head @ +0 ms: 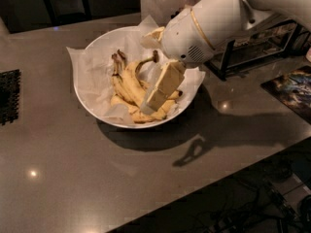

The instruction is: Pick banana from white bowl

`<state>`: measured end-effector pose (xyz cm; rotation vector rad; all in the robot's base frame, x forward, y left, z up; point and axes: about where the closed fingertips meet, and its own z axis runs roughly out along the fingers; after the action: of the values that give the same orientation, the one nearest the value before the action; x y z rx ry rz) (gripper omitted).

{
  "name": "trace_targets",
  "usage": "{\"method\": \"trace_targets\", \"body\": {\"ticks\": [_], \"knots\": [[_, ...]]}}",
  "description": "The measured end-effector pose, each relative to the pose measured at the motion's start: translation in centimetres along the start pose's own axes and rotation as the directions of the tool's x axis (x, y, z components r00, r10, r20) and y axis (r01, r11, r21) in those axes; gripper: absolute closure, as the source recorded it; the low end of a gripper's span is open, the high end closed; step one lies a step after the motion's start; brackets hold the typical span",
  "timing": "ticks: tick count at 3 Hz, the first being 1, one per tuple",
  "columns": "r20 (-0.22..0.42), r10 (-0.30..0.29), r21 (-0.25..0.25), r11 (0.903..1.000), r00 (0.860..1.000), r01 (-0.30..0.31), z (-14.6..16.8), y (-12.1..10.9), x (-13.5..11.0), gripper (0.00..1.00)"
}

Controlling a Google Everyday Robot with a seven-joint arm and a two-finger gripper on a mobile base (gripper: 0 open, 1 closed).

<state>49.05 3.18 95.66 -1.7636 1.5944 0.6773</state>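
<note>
reaching down from the far right, the arm (214,21) tilts the gripper (151,103) into the white bowl (99,45), low over the banana (132,81) among the pile; its grip is hidden. table (97,178) runs wide left and near; a rack (252,52) crowds the right.
</note>
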Motion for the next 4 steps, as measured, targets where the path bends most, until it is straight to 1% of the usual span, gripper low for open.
{"method": "trace_targets", "body": {"ticks": [1, 2, 3, 4], "knots": [[-0.001, 0.041, -0.052, 0.9978, 0.999, -0.041, 1.7, 0.6, 1.0, 0.0], [-0.008, 0.102, -0.058, 0.9931, 0.995, -0.102, 2.3, 0.5, 2.5, 0.0], [-0.008, 0.103, -0.058, 0.993, 0.995, -0.103, 2.4, 0.5, 2.5, 0.0], [-0.027, 0.153, -0.033, 0.9876, 0.988, -0.154, 2.7, 0.4, 2.7, 0.0]]}}
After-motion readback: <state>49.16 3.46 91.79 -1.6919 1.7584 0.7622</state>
